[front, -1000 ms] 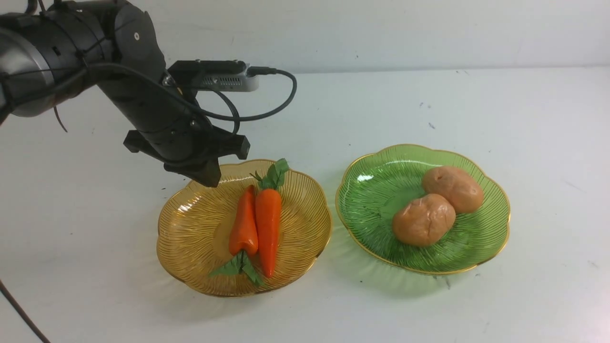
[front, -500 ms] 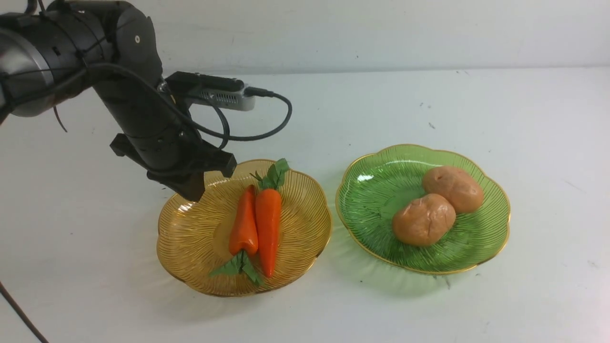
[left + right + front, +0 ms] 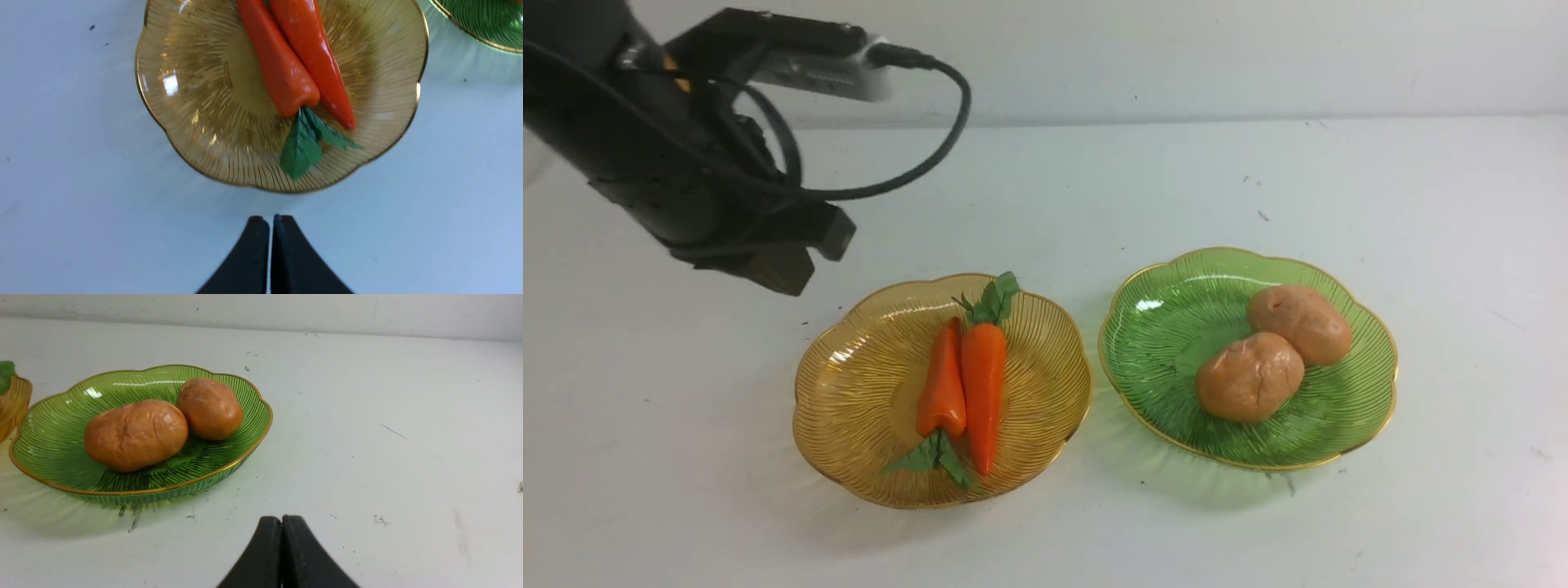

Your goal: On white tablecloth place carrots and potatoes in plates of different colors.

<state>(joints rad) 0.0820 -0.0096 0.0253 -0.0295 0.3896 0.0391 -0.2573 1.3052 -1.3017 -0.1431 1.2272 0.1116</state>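
Observation:
Two orange carrots (image 3: pixel 968 385) (image 3: pixel 294 61) with green tops lie side by side in the amber plate (image 3: pixel 849 408) (image 3: pixel 192 114) on the white tablecloth (image 3: pixel 1094 180). Two tan potatoes (image 3: pixel 1250 376) (image 3: pixel 137 435) rest touching each other in the green plate (image 3: pixel 1168 327) (image 3: pixel 53 433). My left gripper (image 3: pixel 784 278) (image 3: pixel 270 218) hangs shut and empty above the cloth, left of and in front of the amber plate. The right gripper (image 3: pixel 282 518) is shut with nothing in it, low over bare cloth beside the green plate; the front view does not show it.
A black cable (image 3: pixel 931 147) loops from the left wrist camera. The pale wall (image 3: pixel 1176 49) runs along the cloth's far edge. Small dark specks (image 3: pixel 1260 215) mark the cloth behind the green plate.
The left arm has risen and drawn back to the left, off the amber plate's rim. Carrots, potatoes and plates have stayed put.

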